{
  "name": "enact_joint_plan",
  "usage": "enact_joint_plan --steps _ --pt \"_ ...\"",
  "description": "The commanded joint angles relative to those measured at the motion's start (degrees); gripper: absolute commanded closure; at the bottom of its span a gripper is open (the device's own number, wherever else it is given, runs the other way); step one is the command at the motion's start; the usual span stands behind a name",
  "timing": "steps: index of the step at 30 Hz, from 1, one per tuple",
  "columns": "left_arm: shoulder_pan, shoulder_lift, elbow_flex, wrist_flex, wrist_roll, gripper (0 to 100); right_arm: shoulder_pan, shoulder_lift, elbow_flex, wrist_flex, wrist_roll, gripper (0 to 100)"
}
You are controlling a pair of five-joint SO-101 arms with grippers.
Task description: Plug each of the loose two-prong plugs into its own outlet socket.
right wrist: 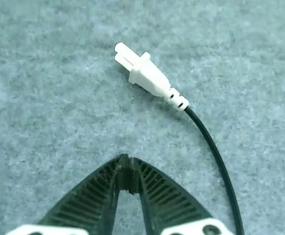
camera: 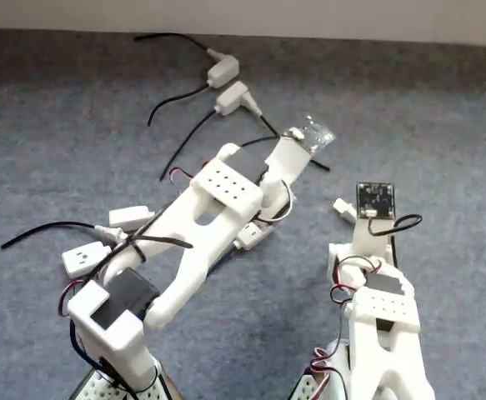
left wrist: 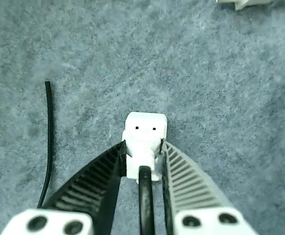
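**Left has a socket, right is closed up next to a loose plug**

Your left gripper (left wrist: pixel 143 147) is clamped on a white outlet socket (left wrist: pixel 145 128), with one finger on each side of it. The socket's two little holes are on the face turned to the wrist camera. Its black lead (left wrist: pixel 144 196) runs back between the fingers. Under it is the grey table (left wrist: pixel 206 73). In the high view that arm stretches out toward the middle of the table.

Your right gripper (right wrist: pixel 129 169) has its fingers pressed together with nothing between them. A white two-prong plug (right wrist: pixel 149 76) lies flat on the table just ahead of the tips, not touching them. Its prongs point away from the gripper at an angle. Its black cord (right wrist: pixel 215 147) trails back past one finger.

Here's the clutter you're working around:

- A white connector (camera: pixel 223 71) and a second connector (camera: pixel 236 100) lie close together near the far edge in the high view. Each has a dark cord curling off it.
- A socket block (camera: pixel 84 260) lies face up close to the left arm's base, with a small white piece (camera: pixel 130 218) near it.
- Another white part (camera: pixel 255 236) is half tucked under the left arm, so you can't tell what it is.
- A loose cord end (left wrist: pixel 48 127) lies off to the side of the held socket in the left wrist view, well apart from it.
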Motion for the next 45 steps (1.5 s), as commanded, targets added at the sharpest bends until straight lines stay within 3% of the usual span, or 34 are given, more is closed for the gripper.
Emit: enact_joint_plan --steps 1,11,16,27,41,45 --pt "0.66 0.84 -3.56 1.49 -0.53 99 0.57 -0.31 -0.31 -1.63 -0.44 99.2" --pt "0.66 4.7 -3.47 -1.14 -0.09 99 0.48 -0.31 -0.22 -1.63 -0.44 99.2" --pt "0.48 4.0 -2.86 -4.13 5.1 99 0.48 -0.31 -0.22 -1.71 -0.44 99.2" --pt "0.84 1.71 2.77 -4.4 7.3 99 0.48 -0.31 -0.22 -1.71 -0.44 99.2" --pt "0.75 1.8 10.51 -11.78 13.54 99 0.48 -0.31 -0.22 -1.71 -0.44 99.2" --pt "0.75 1.71 10.42 -11.96 13.89 93 0.48 -0.31 -0.22 -1.71 -0.44 99.2"
